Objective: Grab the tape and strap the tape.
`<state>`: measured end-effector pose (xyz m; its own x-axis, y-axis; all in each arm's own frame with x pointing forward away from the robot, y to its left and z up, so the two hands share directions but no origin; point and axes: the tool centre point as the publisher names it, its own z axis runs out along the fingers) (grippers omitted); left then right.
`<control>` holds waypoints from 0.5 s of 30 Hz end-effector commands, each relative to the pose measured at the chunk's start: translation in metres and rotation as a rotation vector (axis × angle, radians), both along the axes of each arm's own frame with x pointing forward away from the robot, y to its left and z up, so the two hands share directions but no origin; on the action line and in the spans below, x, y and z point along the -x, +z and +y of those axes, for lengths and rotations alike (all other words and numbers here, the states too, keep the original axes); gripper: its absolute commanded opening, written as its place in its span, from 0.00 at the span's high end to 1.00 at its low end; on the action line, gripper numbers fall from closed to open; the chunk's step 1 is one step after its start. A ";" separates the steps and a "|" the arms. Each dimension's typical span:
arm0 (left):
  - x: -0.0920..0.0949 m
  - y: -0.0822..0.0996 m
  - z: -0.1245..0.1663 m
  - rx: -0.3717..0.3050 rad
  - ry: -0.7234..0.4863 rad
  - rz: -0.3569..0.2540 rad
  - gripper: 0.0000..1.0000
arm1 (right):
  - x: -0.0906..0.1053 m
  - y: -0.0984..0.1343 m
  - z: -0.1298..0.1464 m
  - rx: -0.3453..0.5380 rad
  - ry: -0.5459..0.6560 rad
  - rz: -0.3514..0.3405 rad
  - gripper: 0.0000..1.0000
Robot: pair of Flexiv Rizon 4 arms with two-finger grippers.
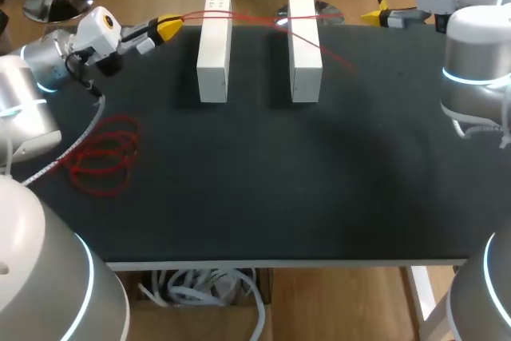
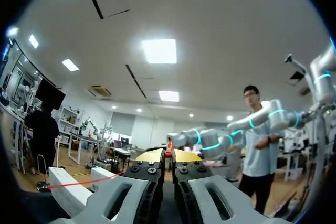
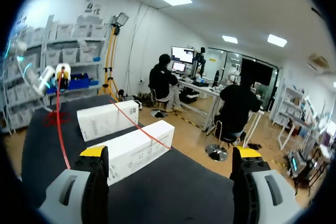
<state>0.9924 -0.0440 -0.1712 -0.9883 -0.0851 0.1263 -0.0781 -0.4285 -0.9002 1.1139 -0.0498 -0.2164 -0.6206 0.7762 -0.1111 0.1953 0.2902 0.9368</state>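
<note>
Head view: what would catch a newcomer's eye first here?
A taut strand of red tape runs from the shut left gripper across the tops of two white blocks at the table's far side. More lies in a loose coil near the left arm. The right gripper stands open, empty.

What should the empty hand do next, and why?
Probably the right hand should reach for the loose end of the red tape: the left hand is shut on the tape, stretched across the white blocks, while the right hand is open and empty.
</note>
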 end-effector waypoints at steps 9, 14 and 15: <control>0.004 0.002 -0.001 -0.008 0.049 0.021 1.00 | 0.020 -0.001 -0.003 -0.392 -0.217 0.026 0.00; 0.004 0.002 -0.001 -0.008 0.049 0.021 1.00 | 0.032 0.002 0.001 -0.422 -0.240 0.008 0.24; 0.004 0.002 -0.001 -0.008 0.049 0.021 1.00 | 0.034 0.003 0.003 -0.425 -0.245 0.006 0.38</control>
<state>0.9913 -0.0440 -0.1706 -0.9818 -0.1240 0.1441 -0.0781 -0.4279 -0.9005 1.0922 -0.0526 -0.2107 -0.4423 0.8594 0.2566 0.3427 -0.1024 0.9338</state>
